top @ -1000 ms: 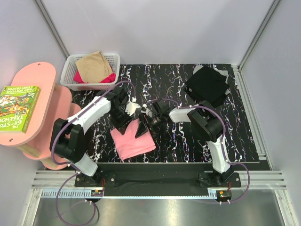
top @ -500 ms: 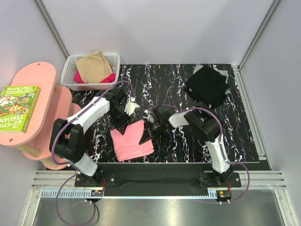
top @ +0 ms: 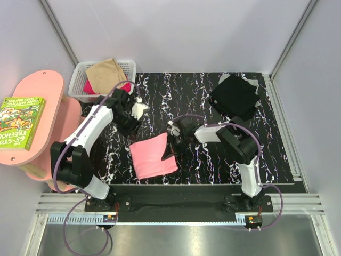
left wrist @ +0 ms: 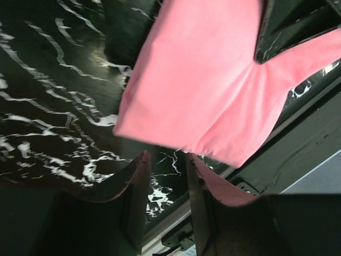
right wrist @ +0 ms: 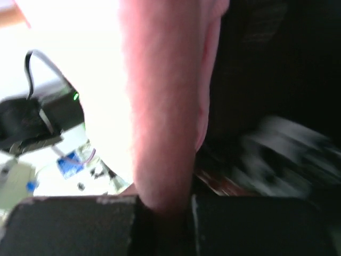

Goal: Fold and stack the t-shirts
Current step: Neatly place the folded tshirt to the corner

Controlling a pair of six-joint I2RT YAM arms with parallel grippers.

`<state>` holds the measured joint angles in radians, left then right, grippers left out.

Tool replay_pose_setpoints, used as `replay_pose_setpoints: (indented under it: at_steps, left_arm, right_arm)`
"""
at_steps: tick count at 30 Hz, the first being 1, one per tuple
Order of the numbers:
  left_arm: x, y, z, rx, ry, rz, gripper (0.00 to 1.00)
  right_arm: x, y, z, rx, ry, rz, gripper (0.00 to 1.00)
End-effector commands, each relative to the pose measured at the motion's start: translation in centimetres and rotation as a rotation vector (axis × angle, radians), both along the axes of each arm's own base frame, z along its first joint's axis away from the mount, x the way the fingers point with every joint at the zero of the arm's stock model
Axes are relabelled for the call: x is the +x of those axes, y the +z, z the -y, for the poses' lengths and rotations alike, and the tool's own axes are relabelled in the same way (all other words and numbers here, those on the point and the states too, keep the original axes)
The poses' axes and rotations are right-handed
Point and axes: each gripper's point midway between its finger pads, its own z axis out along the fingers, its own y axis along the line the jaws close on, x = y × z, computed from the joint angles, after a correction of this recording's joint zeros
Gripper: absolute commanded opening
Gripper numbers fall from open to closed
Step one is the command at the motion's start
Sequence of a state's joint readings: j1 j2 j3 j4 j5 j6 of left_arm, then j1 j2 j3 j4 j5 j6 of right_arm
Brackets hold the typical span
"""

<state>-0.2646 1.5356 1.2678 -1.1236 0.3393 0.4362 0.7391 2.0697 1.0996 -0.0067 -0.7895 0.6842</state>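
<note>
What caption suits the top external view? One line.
Right gripper pinches the salmon pink t-shirt; left gripper hangs clear of it; black t-shirt lies at back right.

Top view: bright, even, diffuse light from above; sharp edge to edge. Small soft shadow under raised edge of salmon pink cloth t-shirt (top: 153,157). Left wrist view: dimmer; pale sheen on glossy black white-veined tabletop (left wrist: 53,106); bottom foreground dark, soft-focus. Right wrist view: heavy blur throughout; upper left blown out white, right side near black, pink cloth unfocused.
</note>
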Motion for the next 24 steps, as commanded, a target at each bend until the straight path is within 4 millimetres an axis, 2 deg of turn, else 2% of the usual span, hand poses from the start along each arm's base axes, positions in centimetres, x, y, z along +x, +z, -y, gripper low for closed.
replay_pose_setpoints:
  at_steps: [1, 2, 3, 4, 5, 6, 8, 9, 11, 12, 14, 15, 22, 23, 24]
  left_arm:
    - [2.0, 3.9, -0.6, -0.077, 0.044, 0.092, 0.37]
    - [2.2, 4.2, -0.7, -0.089, 0.049, 0.095, 0.37]
    - [2.2, 4.4, -0.8, -0.094, 0.056, 0.097, 0.37]
    - [2.4, 4.7, -1.1, -0.098, 0.064, 0.108, 0.37]
    - [2.4, 4.9, -1.1, -0.102, 0.065, 0.113, 0.38]
    - [2.4, 5.0, -1.4, -0.1, 0.073, 0.117, 0.38]
    - [2.2, 4.8, -1.4, -0.103, 0.071, 0.112, 0.38]
    - [2.2, 4.8, -1.5, -0.102, 0.072, 0.111, 0.38]
    - [2.1, 4.6, -1.6, -0.098, 0.074, 0.109, 0.38]
    - [2.1, 4.5, -1.7, -0.097, 0.077, 0.107, 0.38]
    - [2.2, 4.6, -1.7, -0.101, 0.076, 0.11, 0.38]
    - [2.2, 4.6, -1.7, -0.099, 0.078, 0.109, 0.38]
    - [2.1, 4.1, -1.9, -0.103, 0.081, 0.105, 0.38]
    - [2.1, 4.1, -1.9, -0.102, 0.08, 0.104, 0.38]
    - [2.1, 4.1, -2.0, -0.104, 0.083, 0.108, 0.38]
  right_arm:
    - [8.2, 1.6, 5.1, -0.145, -0.19, 0.169, 0.0]
    - [9.1, 2.3, 5.8, -0.144, -0.208, 0.161, 0.0]
    - [11.3, 2.8, 7.6, -0.142, -0.251, 0.171, 0.0]
    - [13.2, 4.1, 7.8, -0.122, -0.265, 0.2, 0.0]
    - [13.9, 4.4, 8.7, -0.134, -0.275, 0.183, 0.0]
    - [16.2, 5.3, 9.4, -0.123, -0.292, 0.214, 0.0]
    - [17.6, 5.8, 10.4, -0.137, -0.302, 0.208, 0.0]
    - [19.6, 6.8, 11.0, -0.13, -0.315, 0.245, 0.0]
    - [20.7, 7.4, 11.8, -0.151, -0.321, 0.241, 0.0]
    - [22.4, 8.2, 12.0, -0.156, -0.323, 0.286, 0.0]
    - [23.5, 8.5, 13.3, -0.19, -0.346, 0.28, 0.0]
    - [24.8, 8.9, 13.6, -0.194, -0.352, 0.304, 0.0]
    - [27.7, 8.8, 16.8, -0.253, -0.403, 0.298, 0.0]
    - [28.2, 8.9, 17.7, -0.253, -0.424, 0.294, 0.0]
    - [28.8, 9.4, 18.2, -0.249, -0.44, 0.307, 0.0]
